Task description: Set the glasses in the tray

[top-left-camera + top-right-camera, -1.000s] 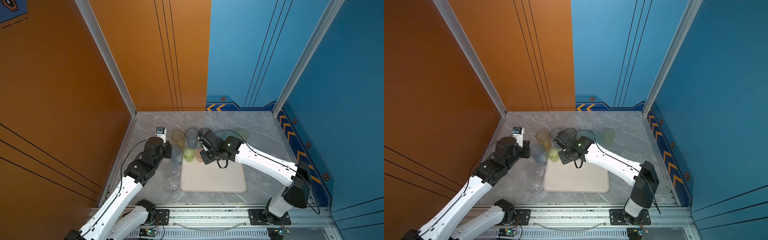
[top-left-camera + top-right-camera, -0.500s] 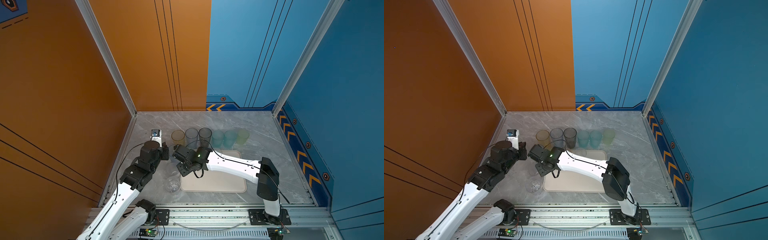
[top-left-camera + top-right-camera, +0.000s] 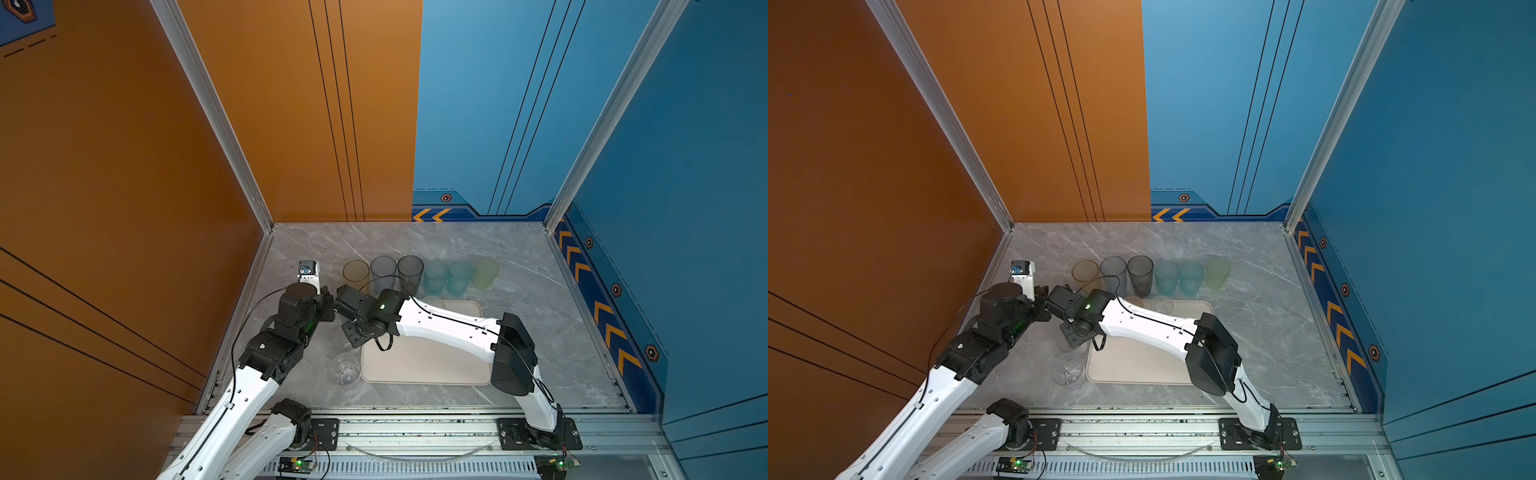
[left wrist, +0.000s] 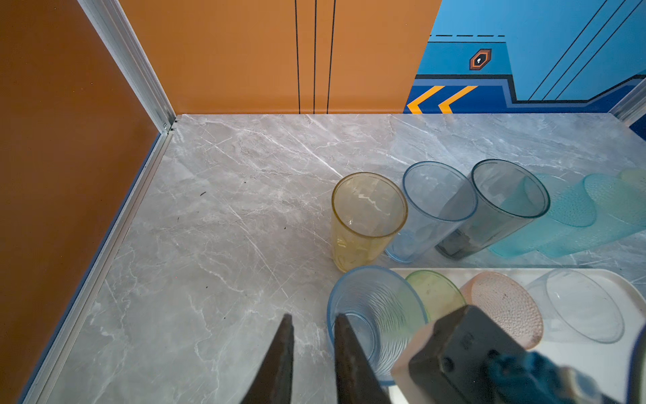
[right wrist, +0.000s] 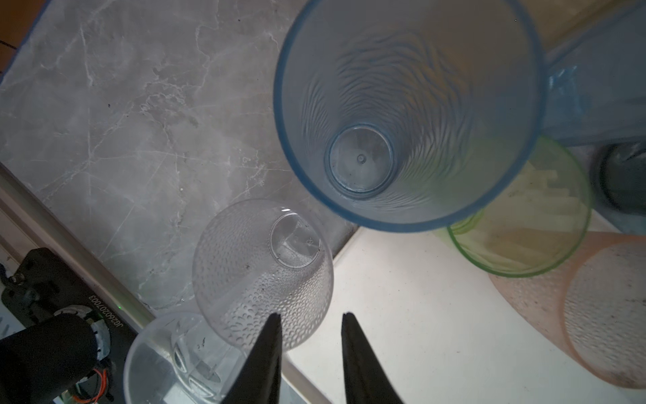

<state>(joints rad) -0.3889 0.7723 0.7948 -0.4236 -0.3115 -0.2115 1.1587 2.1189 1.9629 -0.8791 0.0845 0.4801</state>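
Several tall glasses stand in a row behind the tray, from yellow (image 3: pixel 355 274) to green (image 3: pixel 485 272). The cream tray (image 3: pixel 415 368) holds short green (image 4: pixel 437 292), pink (image 4: pixel 503 304) and clear (image 4: pixel 583 307) glasses along its far edge. A blue ribbed glass (image 4: pixel 379 311) stands on the table at the tray's far left corner. My left gripper (image 4: pixel 312 316) is just left of its rim, open a little and holding nothing. My right gripper (image 5: pixel 311 314) hangs over the tray's left rim, open and holding nothing, beside a clear dimpled glass (image 5: pixel 262 273).
A second clear glass (image 3: pixel 347 368) stands on the table left of the tray, near the front. The two grippers nearly touch over the tray's far left corner (image 3: pixel 1054 305). The orange side wall (image 4: pixel 70 175) and its metal floor rail (image 4: pixel 115 227) lie to the left.
My right arm swung left from the tray's far middle to its far left corner and now covers the blue and green glasses in the top views. The left gripper drew back slightly.
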